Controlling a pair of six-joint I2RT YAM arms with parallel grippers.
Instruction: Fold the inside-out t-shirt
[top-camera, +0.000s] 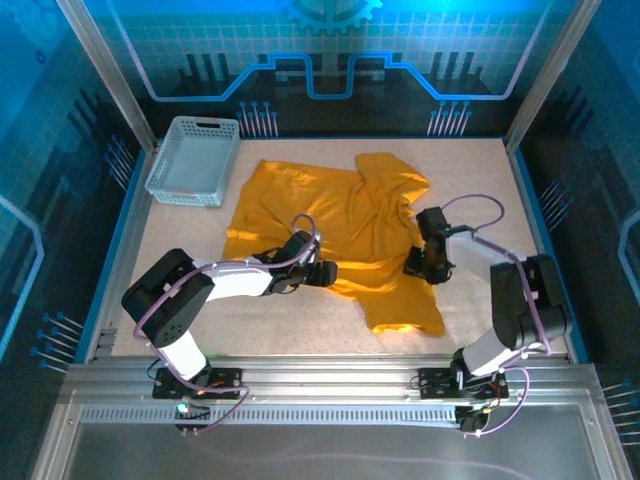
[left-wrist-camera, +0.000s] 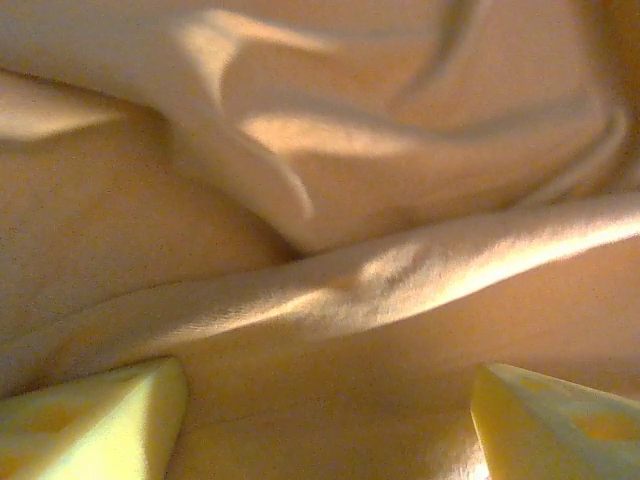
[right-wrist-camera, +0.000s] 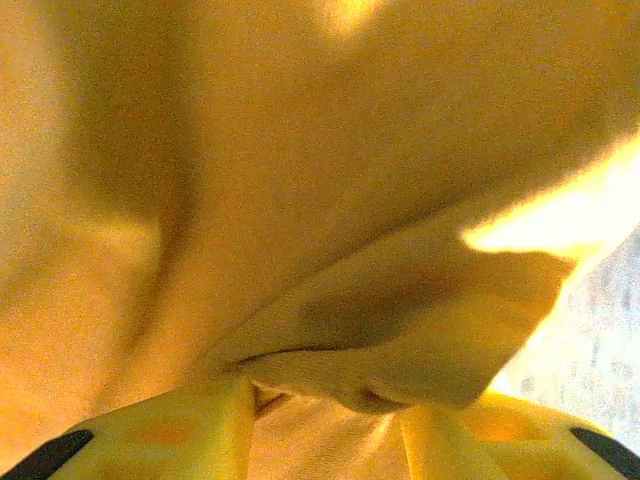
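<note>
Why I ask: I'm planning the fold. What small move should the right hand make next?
Probably close the right hand on the fold lying between its fingers. The t-shirt lies crumpled, that fold sits at its edge with bare table just beyond, and the left hand hovers open over cloth.

No legible text anywhere
</note>
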